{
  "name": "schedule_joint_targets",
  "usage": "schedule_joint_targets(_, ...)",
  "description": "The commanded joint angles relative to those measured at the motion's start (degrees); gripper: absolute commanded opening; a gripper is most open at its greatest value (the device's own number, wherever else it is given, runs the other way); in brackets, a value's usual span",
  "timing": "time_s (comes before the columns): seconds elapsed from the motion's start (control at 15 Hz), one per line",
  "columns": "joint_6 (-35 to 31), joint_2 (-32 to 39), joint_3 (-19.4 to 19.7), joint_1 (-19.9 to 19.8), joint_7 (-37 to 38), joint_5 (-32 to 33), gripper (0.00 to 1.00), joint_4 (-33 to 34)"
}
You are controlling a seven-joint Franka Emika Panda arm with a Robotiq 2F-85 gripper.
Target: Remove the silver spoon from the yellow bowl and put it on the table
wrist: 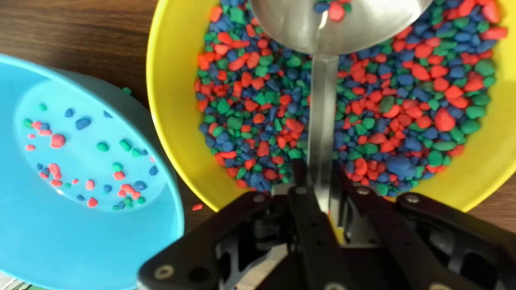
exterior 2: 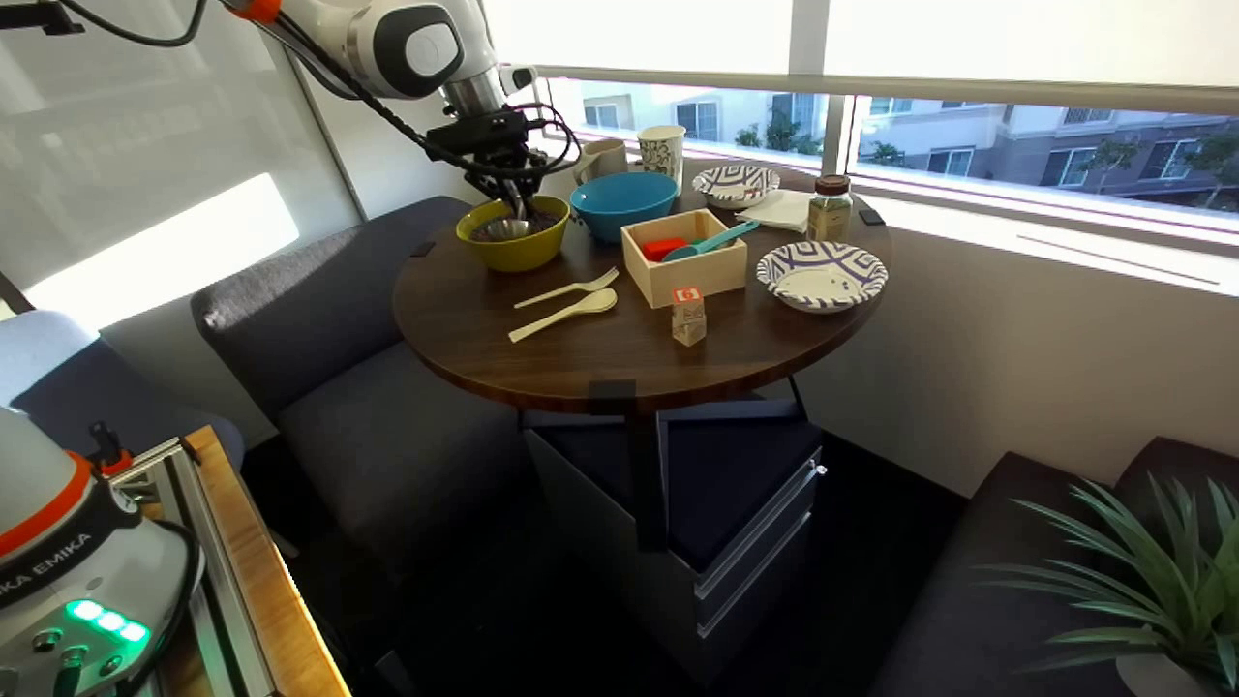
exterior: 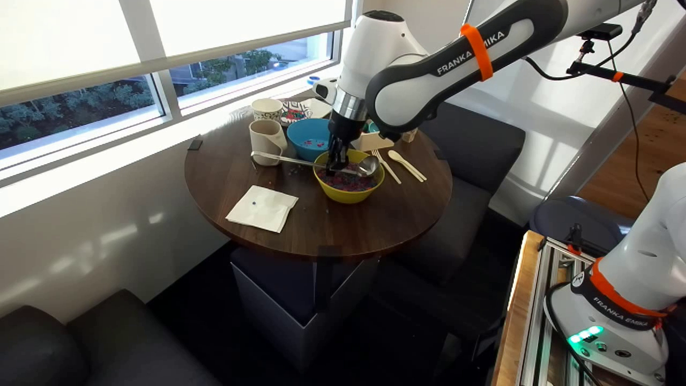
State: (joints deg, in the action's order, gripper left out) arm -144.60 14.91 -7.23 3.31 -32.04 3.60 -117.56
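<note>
Poured in as daylight through the window, bleaching the shade to near white in both exterior views. Glared along the sill, struck a hard bright patch on the wall, sank to near black on the floor. Looked even in the wrist view, streaked on the silver spoon, slightly blurred at the gripper.

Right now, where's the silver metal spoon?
In the wrist view, the spoon crosses the round yellow bowl, right of the round blue bowl, held by the black gripper.

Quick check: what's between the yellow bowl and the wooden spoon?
A wooden fork lies on the table between the yellow bowl and the wooden spoon, in both exterior views.
</note>
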Motion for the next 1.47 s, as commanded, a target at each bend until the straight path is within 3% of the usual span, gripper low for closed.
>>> schedule_joint_targets(0.0,-0.6,-2.3,-1.2,-0.5,-0.4,-0.4,0.04,-1.1)
schedule_joint_targets(0.27,-5.3,-5.3,-3.3,-1.8,-6.3,-5.2,0.04,-3.3)
schedule_joint_targets(0.4,-8.9,-6.9,-5.0,-3.1,-12.3,-11.5,0.04,-4.8)
schedule_joint_targets(0.53,-12.3,-8.7,-7.4,-4.8,-21.7,-21.8,0.04,-6.5)
schedule_joint_targets(0.8,-13.0,-9.8,-21.4,-15.9,-39.2,-40.6,0.04,-4.1)
schedule_joint_targets(1.0,-10.1,-12.1,-25.2,-20.3,-52.0,-54.7,0.04,-3.0)
schedule_joint_targets(1.33,-0.1,-18.4,-22.4,-23.7,-73.1,-76.9,0.04,-5.3)
schedule_joint_targets(1.4,2.9,-19.4,-12.0,-15.2,-77.3,-80.6,0.04,-6.4)
